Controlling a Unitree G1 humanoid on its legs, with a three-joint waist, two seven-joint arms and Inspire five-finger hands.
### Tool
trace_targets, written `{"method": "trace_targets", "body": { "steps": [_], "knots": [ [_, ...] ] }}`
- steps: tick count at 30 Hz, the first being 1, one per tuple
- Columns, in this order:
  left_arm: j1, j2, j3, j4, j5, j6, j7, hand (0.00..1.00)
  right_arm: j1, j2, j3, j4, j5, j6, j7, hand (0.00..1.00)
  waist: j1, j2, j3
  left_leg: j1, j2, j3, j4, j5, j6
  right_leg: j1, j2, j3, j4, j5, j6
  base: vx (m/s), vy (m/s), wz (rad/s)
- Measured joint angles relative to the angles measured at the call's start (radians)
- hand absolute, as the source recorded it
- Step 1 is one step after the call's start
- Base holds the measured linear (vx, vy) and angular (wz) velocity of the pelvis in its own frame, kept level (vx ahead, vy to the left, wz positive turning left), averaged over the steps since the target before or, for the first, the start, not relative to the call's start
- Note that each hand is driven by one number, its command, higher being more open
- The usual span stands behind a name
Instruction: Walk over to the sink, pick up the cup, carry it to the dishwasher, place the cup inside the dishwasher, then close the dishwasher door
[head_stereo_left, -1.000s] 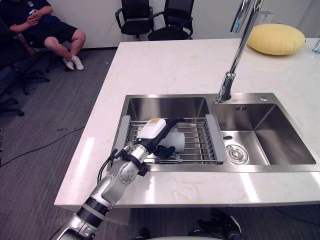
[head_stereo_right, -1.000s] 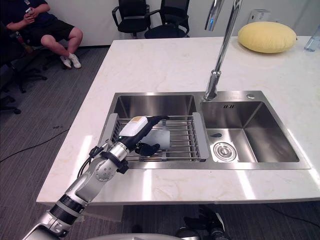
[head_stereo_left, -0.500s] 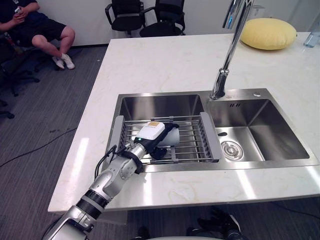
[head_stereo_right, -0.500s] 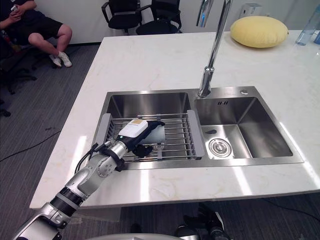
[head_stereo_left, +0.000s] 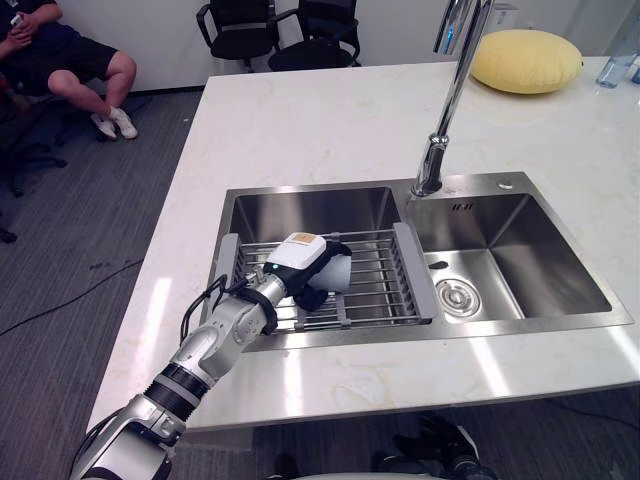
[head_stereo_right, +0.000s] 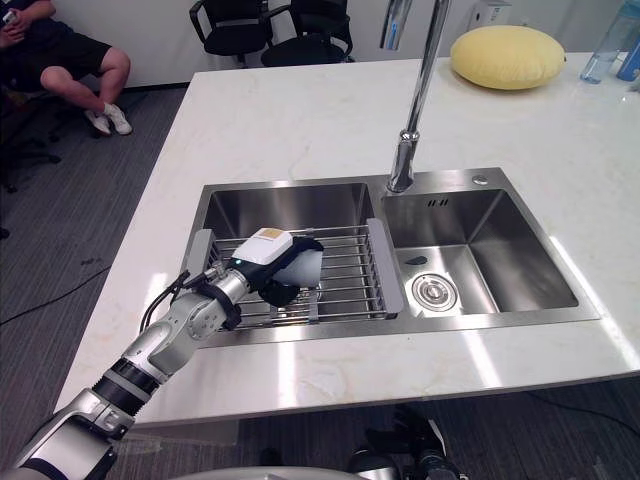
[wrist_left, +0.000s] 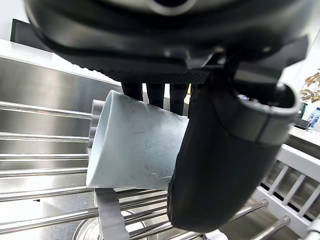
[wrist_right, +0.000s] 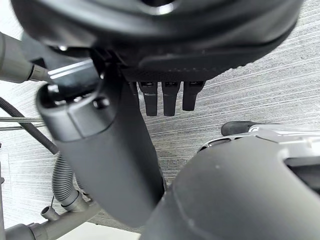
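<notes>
Clasping cup (head_stereo_left: 338, 271) with left hand (head_stereo_left: 300, 258), centre-left of frame.
Held sideways over rack (head_stereo_left: 385, 286) in sink (head_stereo_left: 300, 208); showing right hand (wrist_right: 165, 45) uncurled over floor (wrist_right: 260, 100).

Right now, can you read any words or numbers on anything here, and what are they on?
None can be read.
Back of the left robot hand: tan patch, too small to read.
Label on the bottle at the counter's far corner: too small to read.
Side of the cup that shows: plain, no print.

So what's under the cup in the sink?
A wire rack across the left basin; the cup lies sideways on its bars, gripped by the left hand. Below the rack, the basin floor is mostly hidden.
</notes>
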Motion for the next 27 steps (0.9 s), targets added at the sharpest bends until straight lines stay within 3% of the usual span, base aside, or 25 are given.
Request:
{"method": "trace_targets", "body": {
  "steps": [7,12,19,27],
  "knots": [
    [0.008,-0.002,0.007,-0.013,-0.089,0.007,0.024,0.3,0.001,0.0,0.002,0.0,0.004,0.0,-0.001,0.9,0.002,0.0,0.0,0.002,0.0,0.001,0.0,0.0,0.0,0.003,0.0,0.002,0.0,0.002,0.001,0.0,0.0,0.0],
    [0.131,-0.094,0.124,-0.191,-0.227,0.011,0.123,0.3,0.007,0.0,-0.001,-0.001,0.005,0.0,-0.008,0.9,0.011,0.0,0.0,0.008,0.001,0.003,0.0,0.0,0.0,0.007,0.0,0.006,0.001,0.003,0.002,0.0,0.0,0.0],
    [0.244,-0.219,0.18,-0.42,-0.445,-0.024,0.21,0.3,0.021,0.0,-0.012,-0.008,0.007,-0.002,-0.012,0.9,0.04,0.001,-0.001,0.028,0.006,0.025,0.0,0.0,0.0,0.013,0.0,0.032,0.008,0.007,-0.001,-0.02,0.007,-0.09],
    [0.377,-0.316,0.201,-0.535,-0.742,-0.083,0.244,0.3,0.03,0.002,-0.02,-0.01,0.047,-0.002,-0.033,0.9,0.062,0.001,-0.004,0.058,0.014,0.089,0.0,-0.009,0.002,0.007,0.002,0.097,0.01,0.022,0.003,-0.02,0.018,-0.23]
  ]
}}
